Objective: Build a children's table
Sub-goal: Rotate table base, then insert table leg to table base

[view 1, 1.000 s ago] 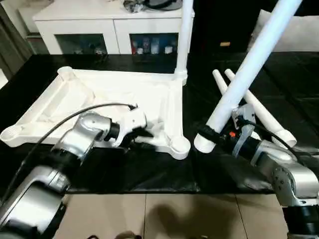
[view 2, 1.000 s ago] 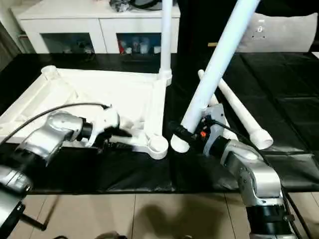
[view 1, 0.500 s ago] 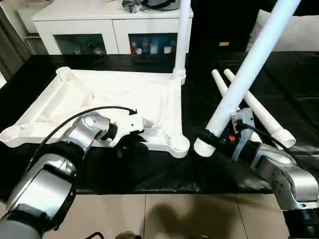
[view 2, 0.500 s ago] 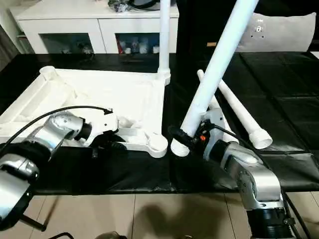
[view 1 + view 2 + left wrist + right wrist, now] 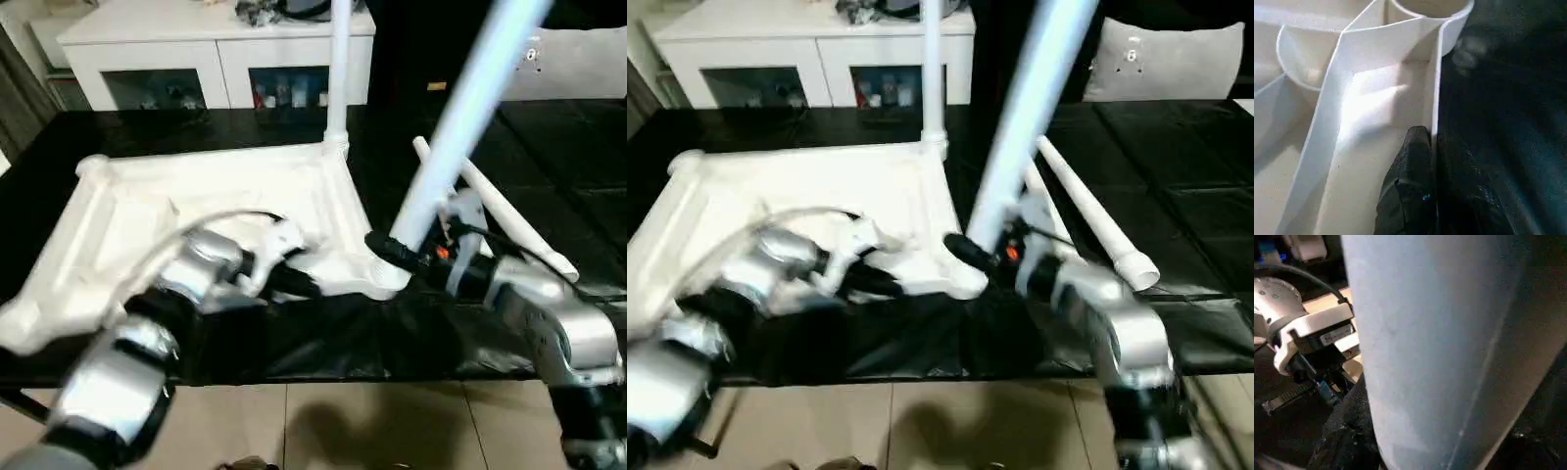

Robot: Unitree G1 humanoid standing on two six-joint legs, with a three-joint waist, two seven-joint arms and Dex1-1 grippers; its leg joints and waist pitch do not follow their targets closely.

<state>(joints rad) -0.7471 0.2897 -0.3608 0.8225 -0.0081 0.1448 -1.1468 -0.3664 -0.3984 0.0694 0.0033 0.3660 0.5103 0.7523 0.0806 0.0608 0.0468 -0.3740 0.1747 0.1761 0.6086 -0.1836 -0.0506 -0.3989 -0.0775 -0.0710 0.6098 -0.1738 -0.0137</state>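
Observation:
The white tabletop (image 5: 127, 215) lies upside down on a black mat, ribs up. One white leg (image 5: 339, 69) stands upright in its far right corner socket. My left gripper (image 5: 299, 282) is shut on the tabletop's near rim, one finger (image 5: 1410, 186) inside the wall and the other outside, a little short of the near right corner socket (image 5: 1430, 10). My right gripper (image 5: 392, 250) is shut on a second leg (image 5: 460, 117), held tilted, with its lower end at the near right corner socket (image 5: 387, 282). That leg (image 5: 1440, 342) hides whether it sits in the socket.
Two more white legs (image 5: 500, 211) lie on the mat to the right of the tabletop. A white glass-door cabinet (image 5: 147, 39) stands behind, a grey cushion (image 5: 1176, 59) at the back right. The mat's front edge drops to a tiled floor (image 5: 294, 421).
The tabletop has swung on the mat: its near right corner has slid right, under the held leg's lower end. The leg's end has come in over that corner.

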